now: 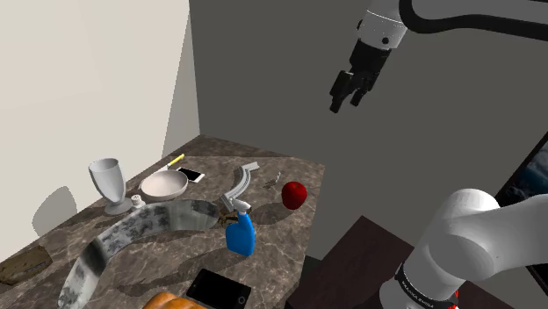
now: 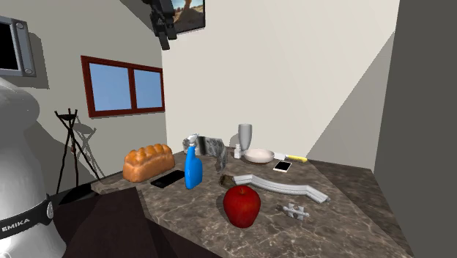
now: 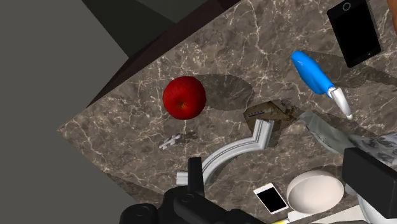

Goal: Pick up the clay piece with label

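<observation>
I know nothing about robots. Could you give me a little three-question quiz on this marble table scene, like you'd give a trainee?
1. Which thing lies closest to the brown clay piece? A the curved grey strip; B the bread loaf; C the goblet.
2. True or false: the hand is clasping the clay piece.
3. Fill in: the apple is coloured ____.
Key: 1 A. 2 false; the hand hangs open, high above the table. 3 red.
</observation>
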### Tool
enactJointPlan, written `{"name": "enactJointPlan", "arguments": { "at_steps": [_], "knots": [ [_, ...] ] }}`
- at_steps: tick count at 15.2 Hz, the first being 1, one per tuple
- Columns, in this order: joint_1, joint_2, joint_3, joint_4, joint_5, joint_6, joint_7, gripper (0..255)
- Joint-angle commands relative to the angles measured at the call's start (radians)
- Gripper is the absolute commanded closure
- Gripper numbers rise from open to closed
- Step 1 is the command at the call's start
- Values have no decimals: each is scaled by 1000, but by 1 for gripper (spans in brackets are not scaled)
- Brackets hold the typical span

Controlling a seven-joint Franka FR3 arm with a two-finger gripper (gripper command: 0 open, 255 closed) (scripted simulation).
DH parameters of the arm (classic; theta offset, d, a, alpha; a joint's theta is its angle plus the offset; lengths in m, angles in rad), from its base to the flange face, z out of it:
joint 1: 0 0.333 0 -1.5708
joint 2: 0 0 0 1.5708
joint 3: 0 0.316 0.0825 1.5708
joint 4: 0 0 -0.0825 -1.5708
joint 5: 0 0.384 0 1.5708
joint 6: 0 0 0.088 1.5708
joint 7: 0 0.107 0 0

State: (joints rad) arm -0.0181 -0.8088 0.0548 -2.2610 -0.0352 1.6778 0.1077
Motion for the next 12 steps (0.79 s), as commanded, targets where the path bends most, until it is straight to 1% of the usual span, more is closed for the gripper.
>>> {"name": "enactJointPlan", "arguments": {
  "at_steps": [1, 7, 12],
  "knots": [
    [0, 0, 0, 0, 0, 0, 0, 0],
    [33, 131, 3, -71, -12, 178, -70, 0],
    [56, 267, 9, -99, -25, 322, -124, 0]
  ]
}}
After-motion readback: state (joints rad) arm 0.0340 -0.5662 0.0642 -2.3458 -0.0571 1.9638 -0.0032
